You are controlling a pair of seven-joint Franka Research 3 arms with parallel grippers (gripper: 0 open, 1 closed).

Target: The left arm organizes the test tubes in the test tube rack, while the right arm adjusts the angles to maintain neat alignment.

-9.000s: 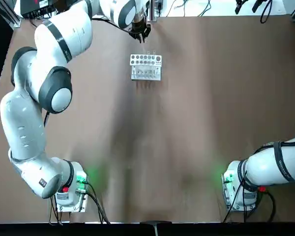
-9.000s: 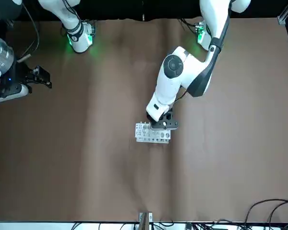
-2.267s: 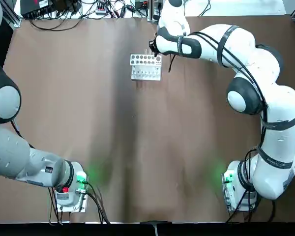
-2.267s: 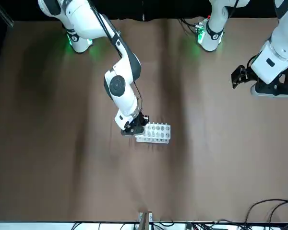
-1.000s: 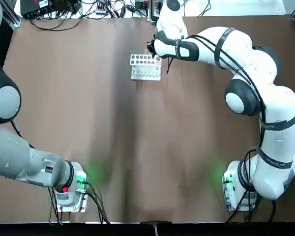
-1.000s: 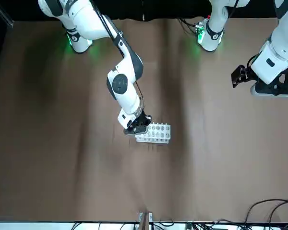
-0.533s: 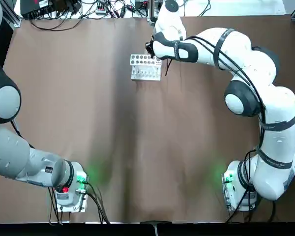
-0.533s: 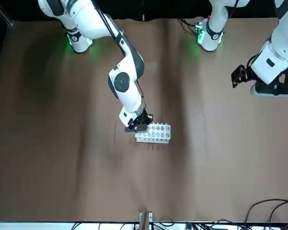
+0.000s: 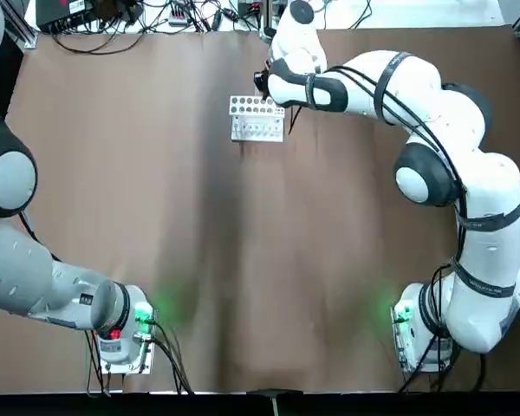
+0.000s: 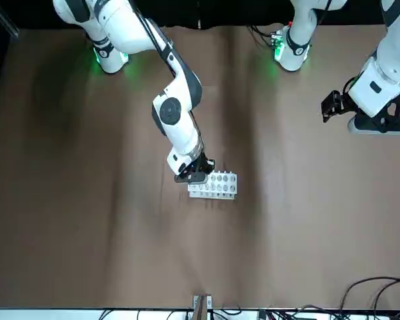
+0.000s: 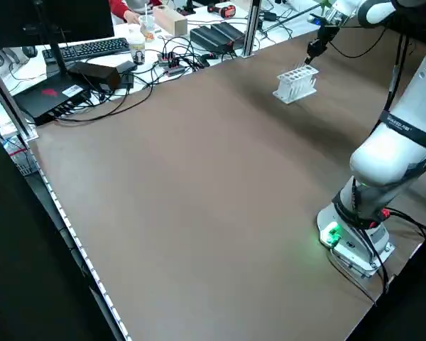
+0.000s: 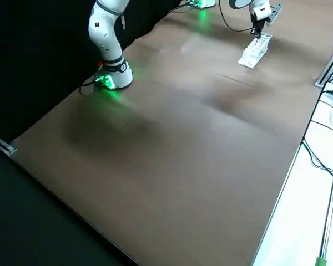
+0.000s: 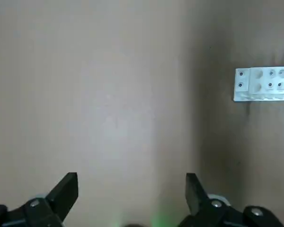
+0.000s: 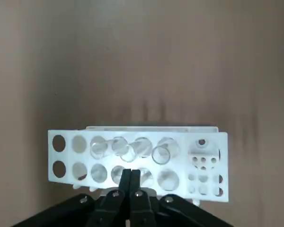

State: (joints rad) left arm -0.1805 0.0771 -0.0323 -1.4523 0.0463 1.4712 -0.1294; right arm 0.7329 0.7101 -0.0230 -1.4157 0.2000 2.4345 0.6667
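Clear, glassy tubes [image 14: 161,152] stand in the stiff white rack [image 14: 210,165] on the brown counter [image 9: 182,217], likely slippery and breakable; pinch lightly near their rims. The right arm's black claw [image 14: 130,172] is closed and empty over the rack; the left's black claw [image 13: 131,185], off to the side, is spread

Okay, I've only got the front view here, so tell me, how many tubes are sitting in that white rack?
Observer: The right wrist view shows three clear tubes, all in one row of the rack.
Operator: The right gripper's at the rack. Is it open?
Observer: No, the right gripper has its jaws together, with no tube between them.
Operator: And the left one, off on its own side?
Observer: The left gripper has its jaws wide apart, with nothing between them.
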